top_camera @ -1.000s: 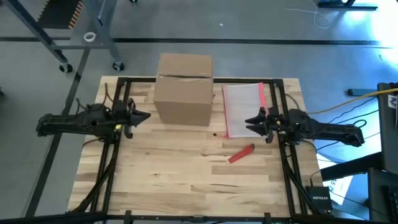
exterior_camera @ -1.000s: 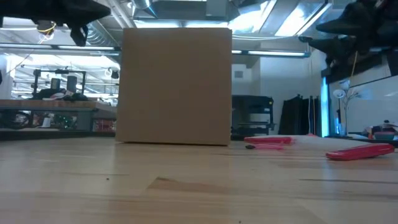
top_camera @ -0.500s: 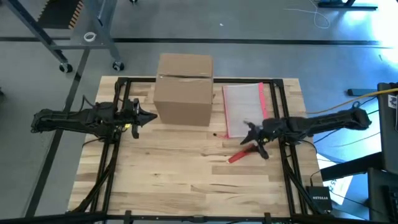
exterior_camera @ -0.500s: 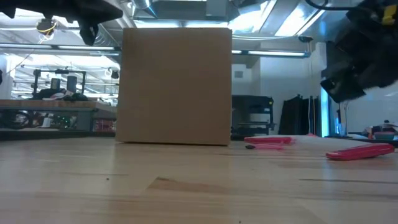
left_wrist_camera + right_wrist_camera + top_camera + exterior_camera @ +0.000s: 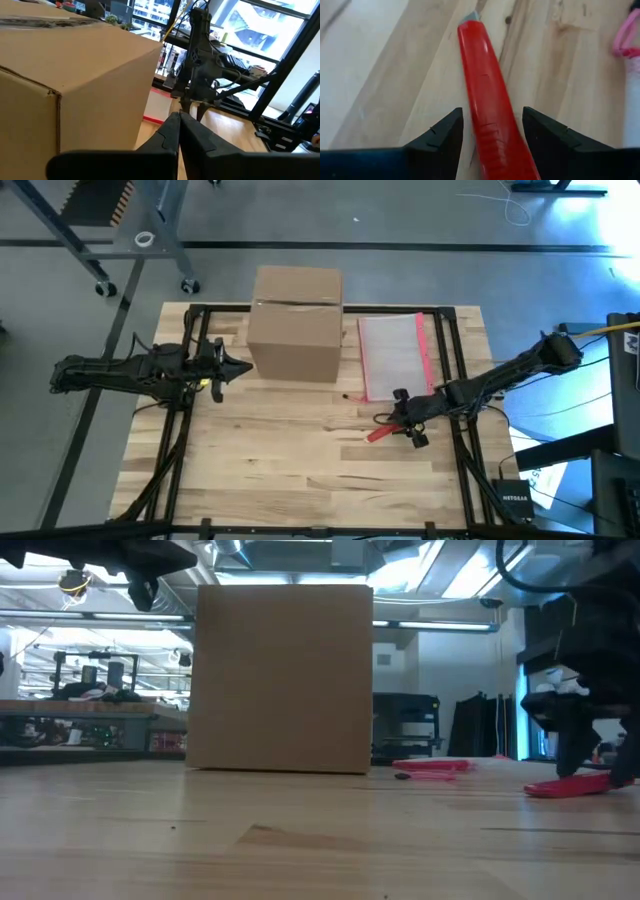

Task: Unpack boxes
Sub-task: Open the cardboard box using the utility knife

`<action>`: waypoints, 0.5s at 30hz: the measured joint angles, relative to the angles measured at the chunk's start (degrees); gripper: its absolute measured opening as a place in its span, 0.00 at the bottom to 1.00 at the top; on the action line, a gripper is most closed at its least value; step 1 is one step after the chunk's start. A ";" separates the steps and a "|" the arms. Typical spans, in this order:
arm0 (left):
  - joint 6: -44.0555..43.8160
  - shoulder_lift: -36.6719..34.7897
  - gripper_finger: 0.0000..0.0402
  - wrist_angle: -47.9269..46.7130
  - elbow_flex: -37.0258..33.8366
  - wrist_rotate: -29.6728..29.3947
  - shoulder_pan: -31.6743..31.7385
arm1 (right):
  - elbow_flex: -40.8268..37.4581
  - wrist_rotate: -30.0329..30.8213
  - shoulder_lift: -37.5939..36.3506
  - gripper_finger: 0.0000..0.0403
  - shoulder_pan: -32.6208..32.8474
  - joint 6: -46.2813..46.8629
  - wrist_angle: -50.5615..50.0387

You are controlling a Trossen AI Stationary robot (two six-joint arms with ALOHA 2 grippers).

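Where the red cutter [image 5: 485, 105] lies, right claw [image 5: 402, 420] down, spread astride it.

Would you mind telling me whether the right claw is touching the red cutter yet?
Apart. The right wrist view shows the right claw open astride the red cutter, with wood visible either side.

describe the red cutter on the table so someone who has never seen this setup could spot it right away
Start at the big brown cardboard box at the table's far edge, then look right of it to the clear pouch with the pink zip edge. Just nearer than the pouch lies the red cutter, between the right gripper's open fingers: slim, solid red, grey blade tip.
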 joint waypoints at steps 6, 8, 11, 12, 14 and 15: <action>0.96 0.00 0.00 -0.31 0.00 0.02 0.00 | 0.21 1.21 7.01 0.49 -0.11 -1.17 5.61; 1.67 0.00 0.00 -0.33 0.00 0.02 0.00 | 0.22 0.76 9.31 0.47 -0.11 -0.86 9.16; 1.73 0.39 0.00 -0.27 0.00 0.02 0.00 | 0.11 0.32 12.66 0.40 -0.11 1.09 14.70; 1.73 0.67 0.00 -0.21 0.00 0.02 0.00 | 0.13 0.31 13.83 0.37 -0.11 2.15 16.31; 1.69 1.34 0.00 -0.27 0.01 0.03 0.00 | 0.22 0.73 16.17 0.30 -0.09 4.48 18.83; 1.67 1.74 0.00 -0.27 0.00 0.03 0.00 | 0.28 0.91 17.23 0.27 -0.11 5.65 19.66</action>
